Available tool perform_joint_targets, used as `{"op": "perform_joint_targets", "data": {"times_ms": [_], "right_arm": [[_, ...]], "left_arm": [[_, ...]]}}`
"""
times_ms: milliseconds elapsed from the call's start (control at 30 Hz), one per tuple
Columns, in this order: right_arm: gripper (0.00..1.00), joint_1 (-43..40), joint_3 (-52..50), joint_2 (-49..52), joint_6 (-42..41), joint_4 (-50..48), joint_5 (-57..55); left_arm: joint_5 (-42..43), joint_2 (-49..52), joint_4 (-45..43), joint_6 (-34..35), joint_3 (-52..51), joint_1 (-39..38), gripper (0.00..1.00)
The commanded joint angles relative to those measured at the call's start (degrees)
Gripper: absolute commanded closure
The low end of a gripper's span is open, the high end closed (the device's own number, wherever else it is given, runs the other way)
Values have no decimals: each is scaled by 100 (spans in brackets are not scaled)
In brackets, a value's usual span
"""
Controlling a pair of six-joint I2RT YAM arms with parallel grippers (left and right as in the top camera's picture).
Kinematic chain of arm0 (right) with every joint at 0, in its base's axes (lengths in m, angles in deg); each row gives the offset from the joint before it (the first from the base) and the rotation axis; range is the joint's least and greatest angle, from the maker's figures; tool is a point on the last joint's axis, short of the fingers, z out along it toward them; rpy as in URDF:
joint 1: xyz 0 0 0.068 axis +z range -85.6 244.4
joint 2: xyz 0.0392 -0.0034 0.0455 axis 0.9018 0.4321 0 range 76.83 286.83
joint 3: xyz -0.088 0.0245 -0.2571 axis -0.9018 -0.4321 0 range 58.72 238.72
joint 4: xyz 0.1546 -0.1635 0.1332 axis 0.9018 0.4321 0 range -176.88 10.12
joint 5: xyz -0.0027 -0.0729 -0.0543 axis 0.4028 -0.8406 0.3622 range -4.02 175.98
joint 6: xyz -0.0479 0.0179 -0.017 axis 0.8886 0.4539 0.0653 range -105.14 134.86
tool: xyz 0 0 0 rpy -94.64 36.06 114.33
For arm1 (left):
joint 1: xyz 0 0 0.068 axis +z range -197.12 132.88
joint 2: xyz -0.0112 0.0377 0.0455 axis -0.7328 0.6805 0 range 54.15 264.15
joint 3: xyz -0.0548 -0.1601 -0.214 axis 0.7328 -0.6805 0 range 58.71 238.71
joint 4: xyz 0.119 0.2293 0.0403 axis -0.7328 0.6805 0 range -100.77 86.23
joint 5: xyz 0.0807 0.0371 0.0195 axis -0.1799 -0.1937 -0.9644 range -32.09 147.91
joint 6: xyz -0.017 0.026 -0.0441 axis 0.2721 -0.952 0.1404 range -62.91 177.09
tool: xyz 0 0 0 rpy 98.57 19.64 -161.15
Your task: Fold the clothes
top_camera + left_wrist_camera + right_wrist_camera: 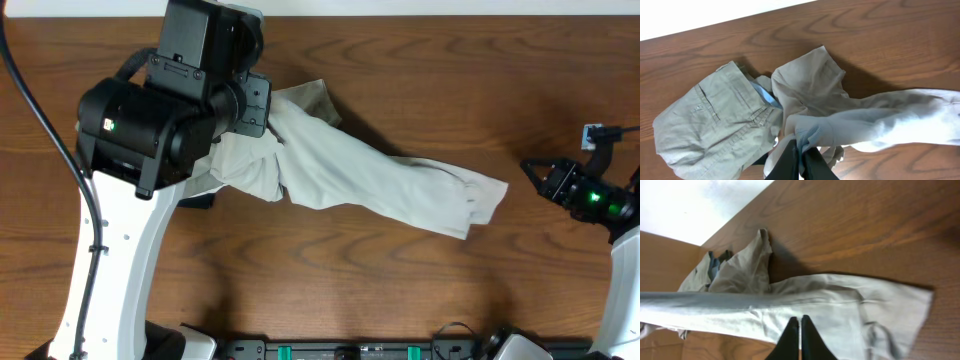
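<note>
Across the bench point(450, 80), next to the khaki garment point(705, 125), the cream garment point(380, 185) lies stretched, light and limp, its bunched end pinched by the left fingers point(785, 167), while the right fingers point(790, 341), pressed together and empty, would best take its far hem.

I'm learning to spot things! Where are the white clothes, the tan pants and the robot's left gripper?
white clothes point(380, 185): overhead view, middle of the long stretched part.
tan pants point(707, 127): left wrist view, flat part by the pocket.
left gripper point(800, 151): left wrist view, between fingertips pinching the white clothes.
</note>
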State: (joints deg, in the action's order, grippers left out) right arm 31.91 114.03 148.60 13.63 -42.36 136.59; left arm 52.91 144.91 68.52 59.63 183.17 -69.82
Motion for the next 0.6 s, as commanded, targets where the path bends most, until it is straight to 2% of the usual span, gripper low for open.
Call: {"op": "perform_joint_targets", "data": {"times_ms": [0, 133, 233, 267, 333, 433, 567], "right_arm": [[99, 48, 13, 63, -249, -57, -455], [98, 70, 11, 87, -435, 42, -1513], [98, 216, -17, 299, -474, 170, -1432], [96, 297, -42, 389, -472, 190, -1303], [84, 531, -87, 610, -472, 282, -1244], [75, 973, -98, 973, -472, 557, -1290], [74, 1644, -98, 1349, -166, 396, -1683]], "left_arm": [[-13, -52, -2, -61, 28, -4, 94], [-13, -52, -4, -83, 28, -4, 94], [-13, -52, -4, -83, 28, -4, 94], [-13, -52, -4, -83, 28, -4, 94], [-15, -52, -9, -83, 28, -4, 94], [-13, -52, -9, -83, 28, -4, 94], [-13, -52, -74, -83, 28, -4, 94]]}}
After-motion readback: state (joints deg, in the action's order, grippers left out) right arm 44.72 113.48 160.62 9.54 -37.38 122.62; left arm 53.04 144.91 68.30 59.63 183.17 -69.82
